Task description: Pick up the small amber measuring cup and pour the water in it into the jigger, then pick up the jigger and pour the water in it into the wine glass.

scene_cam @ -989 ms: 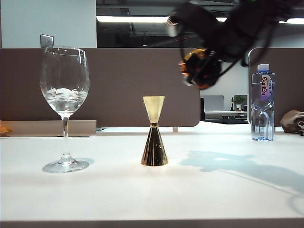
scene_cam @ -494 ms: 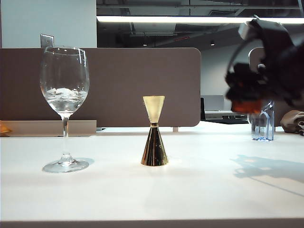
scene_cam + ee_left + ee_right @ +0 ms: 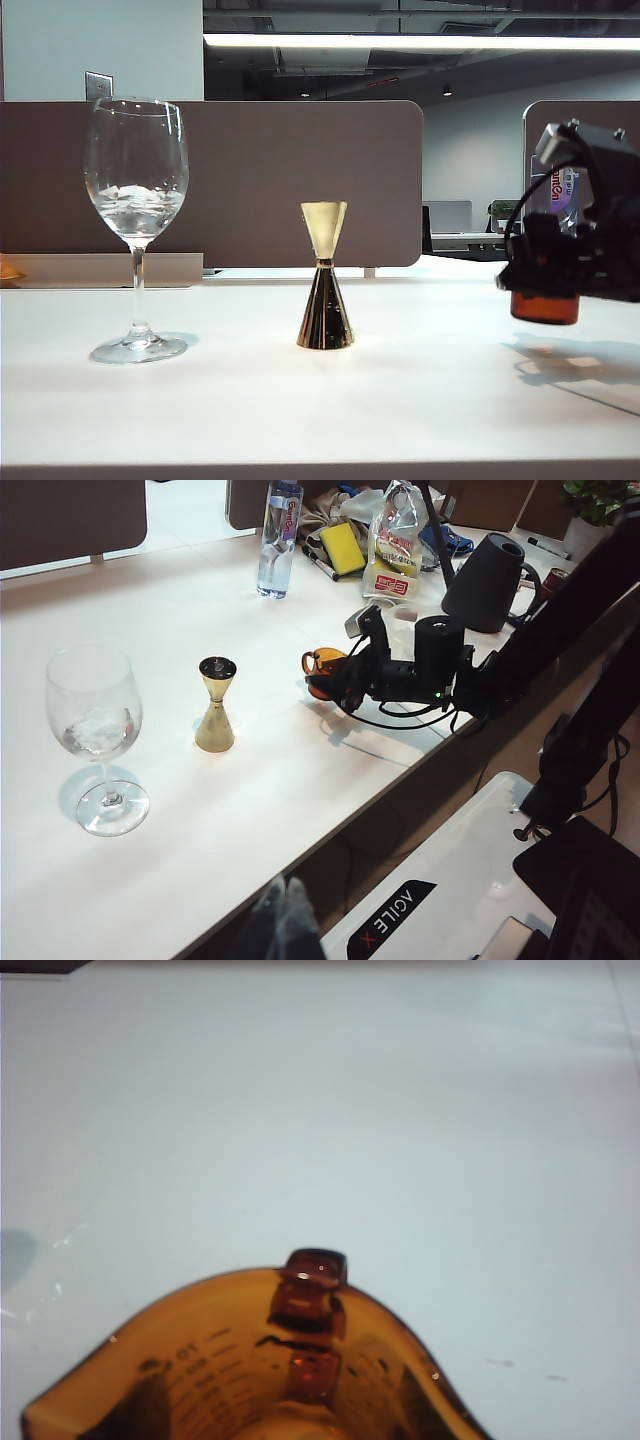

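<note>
The small amber measuring cup (image 3: 545,306), clamped in the right gripper (image 3: 560,275), hangs upright above the bench (image 3: 300,410) at the jigger's (image 3: 324,276) three o'clock. It looks ready to be set down; next, the jigger must be grasped. The left gripper is shut and empty.

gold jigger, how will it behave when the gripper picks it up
The shiny gold hourglass-shaped metal jigger is probably rigid and fairly heavy. Its polished tapering cones look slippery, so the narrow waist seems the safest grip. Tall on a small base, it may tip if nudged.

Right arm: extended low over the table at the right of the exterior view, wrist level. Right gripper (image 3: 545,290): jaws closed on the small amber measuring cup (image 3: 322,670), held upright above the surface. Left gripper: jaws shut, empty.
</note>
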`<state>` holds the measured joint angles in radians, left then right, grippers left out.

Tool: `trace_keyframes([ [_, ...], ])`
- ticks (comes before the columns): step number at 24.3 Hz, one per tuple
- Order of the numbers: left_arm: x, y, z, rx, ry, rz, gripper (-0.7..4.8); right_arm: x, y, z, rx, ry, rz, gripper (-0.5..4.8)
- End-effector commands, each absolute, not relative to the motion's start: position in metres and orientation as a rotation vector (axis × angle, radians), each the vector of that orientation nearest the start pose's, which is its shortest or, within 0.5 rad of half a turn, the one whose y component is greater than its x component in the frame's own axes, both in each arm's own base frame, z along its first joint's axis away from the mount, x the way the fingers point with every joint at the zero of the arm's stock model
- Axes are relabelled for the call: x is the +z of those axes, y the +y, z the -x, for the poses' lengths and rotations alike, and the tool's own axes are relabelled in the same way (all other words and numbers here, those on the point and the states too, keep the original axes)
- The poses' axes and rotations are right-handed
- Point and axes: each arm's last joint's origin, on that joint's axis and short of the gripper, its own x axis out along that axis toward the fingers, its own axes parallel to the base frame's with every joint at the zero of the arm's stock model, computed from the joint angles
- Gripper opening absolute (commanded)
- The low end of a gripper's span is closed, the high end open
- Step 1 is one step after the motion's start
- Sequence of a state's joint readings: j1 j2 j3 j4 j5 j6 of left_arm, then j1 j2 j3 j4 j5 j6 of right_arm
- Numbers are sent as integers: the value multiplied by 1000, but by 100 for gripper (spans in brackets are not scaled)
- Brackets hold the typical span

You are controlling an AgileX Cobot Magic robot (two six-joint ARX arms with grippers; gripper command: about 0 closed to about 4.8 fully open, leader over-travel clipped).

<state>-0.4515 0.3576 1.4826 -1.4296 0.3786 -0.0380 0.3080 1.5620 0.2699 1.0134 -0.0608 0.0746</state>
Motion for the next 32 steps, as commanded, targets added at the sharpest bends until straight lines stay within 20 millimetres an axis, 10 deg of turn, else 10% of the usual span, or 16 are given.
trace_keyframes([
  [1, 415, 28, 82, -821, 327, 21, -2, 119, 74, -226, 359, 280, -45, 1],
  [13, 415, 28, 82, -821, 327, 21, -2, 98, 73, -228, 308, 356, -24, 59],
  [15, 415, 28, 82, -820, 327, 21, -2, 99, 73, -229, 308, 355, -23, 167],
  [21, 415, 28, 82, -820, 327, 21, -2, 99, 72, -229, 280, 353, -18, 271],
  [32, 415, 28, 82, -820, 327, 21, -2, 108, 71, -226, 255, 344, -15, 374],
])
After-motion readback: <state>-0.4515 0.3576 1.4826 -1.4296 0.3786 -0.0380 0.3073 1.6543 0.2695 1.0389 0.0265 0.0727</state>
